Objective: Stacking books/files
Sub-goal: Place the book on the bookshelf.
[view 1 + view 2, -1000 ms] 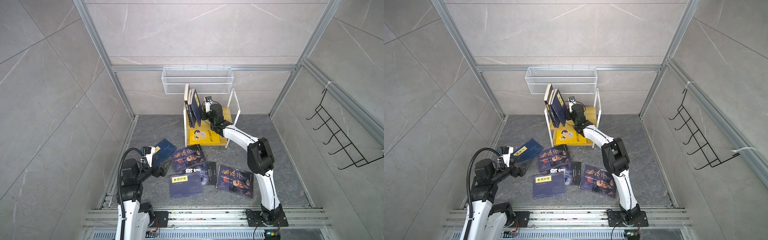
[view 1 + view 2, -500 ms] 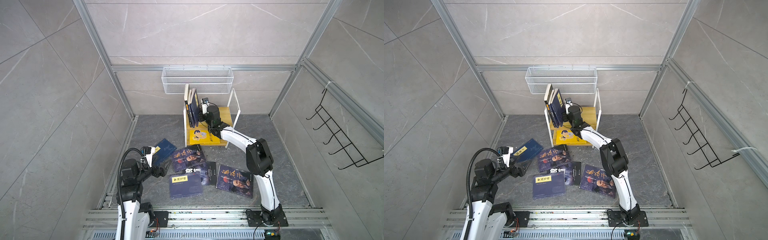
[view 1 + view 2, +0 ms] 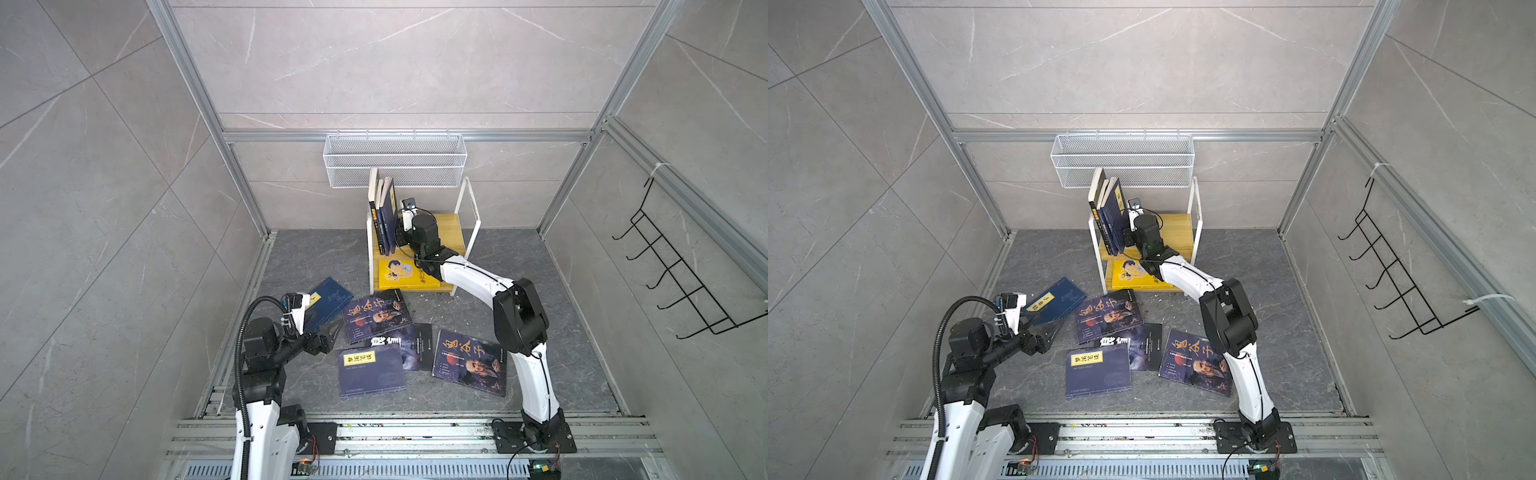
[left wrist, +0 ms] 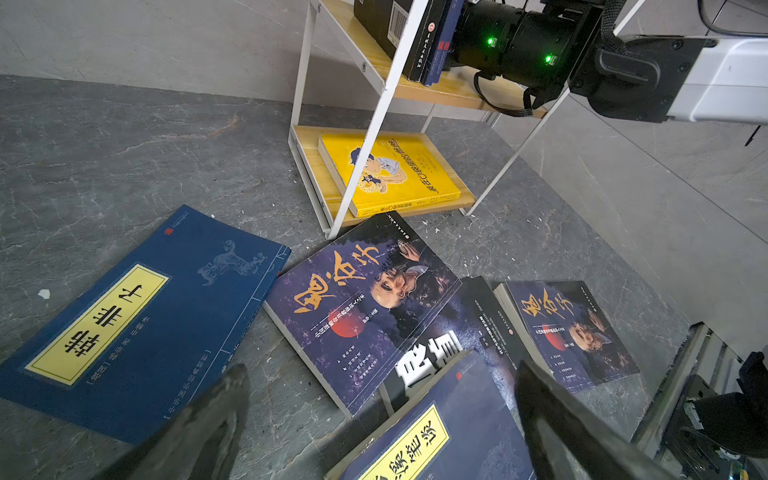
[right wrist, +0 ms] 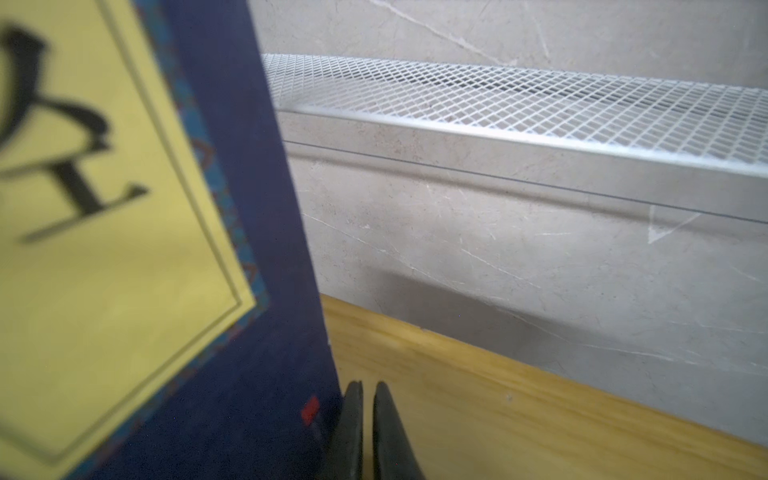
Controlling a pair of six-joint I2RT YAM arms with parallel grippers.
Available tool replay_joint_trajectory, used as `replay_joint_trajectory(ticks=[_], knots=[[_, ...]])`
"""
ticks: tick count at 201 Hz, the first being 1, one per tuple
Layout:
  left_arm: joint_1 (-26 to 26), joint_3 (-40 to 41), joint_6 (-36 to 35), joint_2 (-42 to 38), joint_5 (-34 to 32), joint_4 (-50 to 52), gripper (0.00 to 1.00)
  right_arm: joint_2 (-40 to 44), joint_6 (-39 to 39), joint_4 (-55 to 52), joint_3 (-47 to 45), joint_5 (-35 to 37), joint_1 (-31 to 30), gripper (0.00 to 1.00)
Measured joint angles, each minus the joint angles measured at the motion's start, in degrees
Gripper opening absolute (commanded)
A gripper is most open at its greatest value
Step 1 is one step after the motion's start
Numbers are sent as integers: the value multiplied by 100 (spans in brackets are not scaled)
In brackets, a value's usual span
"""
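Several books lie on the grey floor: a navy one with a yellow label (image 3: 330,296), a portrait book (image 3: 376,316), a black book (image 3: 411,345), another yellow-labelled navy book (image 3: 370,370) and a second portrait book (image 3: 469,361). Three more books (image 3: 384,214) stand on the rack's top shelf (image 3: 451,230). My right gripper (image 5: 368,392) is shut on nothing, its tips low beside the outer navy book (image 5: 249,332). My left gripper (image 4: 381,368) hangs open above the floor books (image 4: 415,432), holding nothing.
A yellow book (image 3: 405,274) lies on the rack's lower shelf. A white mesh basket (image 3: 395,160) hangs on the back wall just above the rack. Black wire hooks (image 3: 673,282) are on the right wall. Aluminium rails (image 3: 415,432) run along the front.
My right gripper has moved left along the top shelf, up against the standing books. The left arm has not moved.
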State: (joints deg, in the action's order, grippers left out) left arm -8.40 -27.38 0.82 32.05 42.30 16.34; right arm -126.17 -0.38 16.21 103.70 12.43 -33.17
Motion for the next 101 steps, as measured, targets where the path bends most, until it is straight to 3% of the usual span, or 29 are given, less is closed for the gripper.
replay_joint_trajectory(ticks=[46, 101], knots=[[-26, -2, 0, 0, -2, 0, 100, 125, -179, -166, -72, -114, 20, 14], [-26, -2, 0, -4, -2, 0, 100, 170, -210, -1320, 507, -1270, 640, 15]])
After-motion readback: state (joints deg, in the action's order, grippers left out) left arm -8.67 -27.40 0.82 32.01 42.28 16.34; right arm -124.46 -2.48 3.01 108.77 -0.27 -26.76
